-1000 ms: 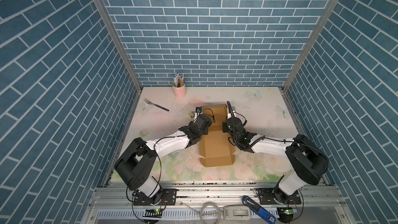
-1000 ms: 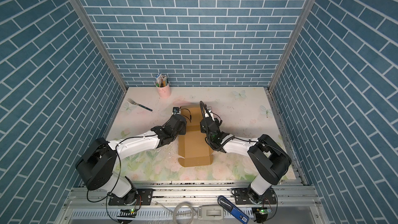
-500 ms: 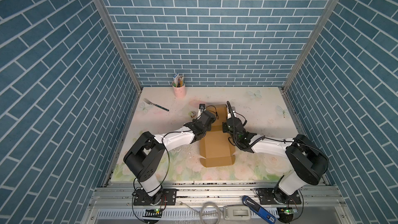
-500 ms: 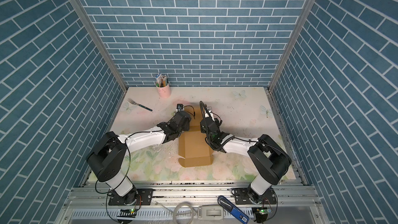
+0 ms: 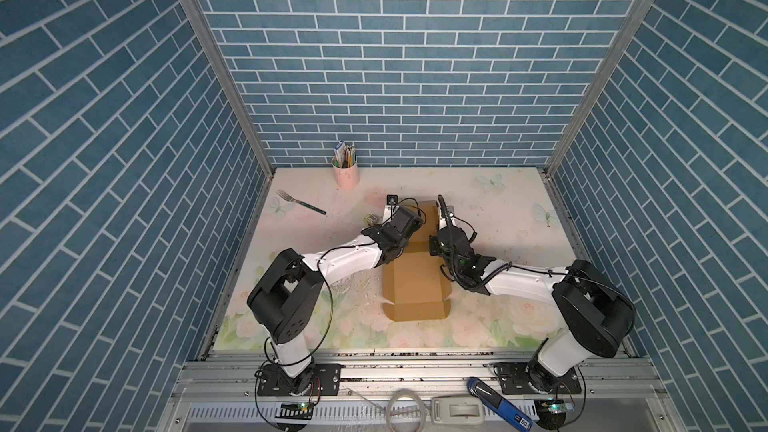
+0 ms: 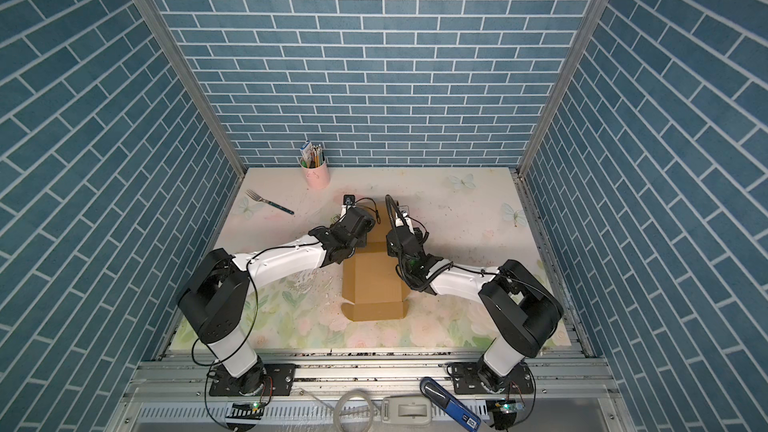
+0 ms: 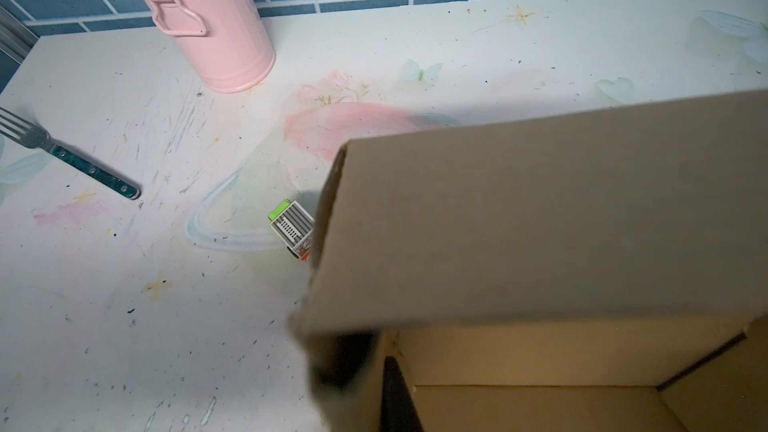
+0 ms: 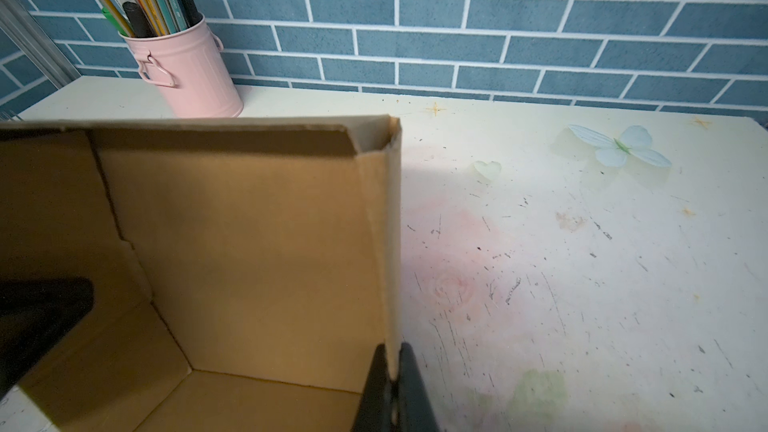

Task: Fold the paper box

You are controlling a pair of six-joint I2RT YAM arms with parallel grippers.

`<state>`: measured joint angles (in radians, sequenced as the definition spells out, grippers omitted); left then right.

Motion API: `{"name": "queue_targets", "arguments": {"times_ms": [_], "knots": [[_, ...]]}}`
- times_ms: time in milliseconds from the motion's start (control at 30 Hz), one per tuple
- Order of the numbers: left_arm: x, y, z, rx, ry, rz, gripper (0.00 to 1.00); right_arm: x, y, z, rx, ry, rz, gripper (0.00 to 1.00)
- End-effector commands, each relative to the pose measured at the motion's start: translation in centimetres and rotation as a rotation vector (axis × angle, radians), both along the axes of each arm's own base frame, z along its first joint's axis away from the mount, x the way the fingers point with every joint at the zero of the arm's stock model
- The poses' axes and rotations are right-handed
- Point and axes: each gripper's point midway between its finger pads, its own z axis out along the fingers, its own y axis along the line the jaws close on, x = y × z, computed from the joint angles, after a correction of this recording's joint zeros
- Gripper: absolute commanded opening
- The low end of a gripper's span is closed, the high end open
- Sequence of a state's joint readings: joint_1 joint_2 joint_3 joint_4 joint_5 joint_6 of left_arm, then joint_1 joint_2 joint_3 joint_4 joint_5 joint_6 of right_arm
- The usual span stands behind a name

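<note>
The paper box (image 5: pixel 415 284) lies mid-frame on the tabletop (image 5: pixel 498 209), long axis top to bottom. At its upper half, left fingers (image 7: pixel 399 396) clamp the left wall, right fingers (image 8: pixel 411 388) the right.

L arm (image 5: pixel 345 259) & R arm (image 5: pixel 523 282) both stretched fwd, low, wrists close together near centre. L gripper (image 7: pixel 361 353) fingers pinched together; R gripper (image 8: pixel 392 365) fingers likewise closed.

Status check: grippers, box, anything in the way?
Left gripper shut on paper box left wall; right gripper shut on right wall. Far end's walls up, near flap flat on table. Watch small green cube close beside left wall.
</note>
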<state>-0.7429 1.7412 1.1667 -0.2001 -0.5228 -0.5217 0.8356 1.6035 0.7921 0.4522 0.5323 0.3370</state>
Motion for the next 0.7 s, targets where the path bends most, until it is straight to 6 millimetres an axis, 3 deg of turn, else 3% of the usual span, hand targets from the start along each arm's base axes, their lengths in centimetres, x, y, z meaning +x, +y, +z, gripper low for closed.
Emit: {"name": "queue_targets", "arguments": {"times_ms": [0, 267, 533, 667], "knots": [[-0.4, 1.0, -1.1, 0.070, 0.051, 0.015, 0.09, 0.2, 0.0, 2.8, 0.085, -0.049, -0.030, 0.00], [-0.4, 0.0, -0.4, 0.044, 0.102, -0.023, 0.06, 0.2, -0.4, 3.0, 0.059, -0.035, -0.039, 0.00], [-1.3, -0.6, -1.1, -0.014, 0.241, -0.077, 0.07, -0.4, -0.5, 4.6, 0.077, 0.058, -0.043, 0.00], [-1.9, -1.4, -1.1, -0.053, 0.307, -0.127, 0.09, -1.2, -0.7, 3.5, 0.061, 0.171, -0.040, 0.00]]}}
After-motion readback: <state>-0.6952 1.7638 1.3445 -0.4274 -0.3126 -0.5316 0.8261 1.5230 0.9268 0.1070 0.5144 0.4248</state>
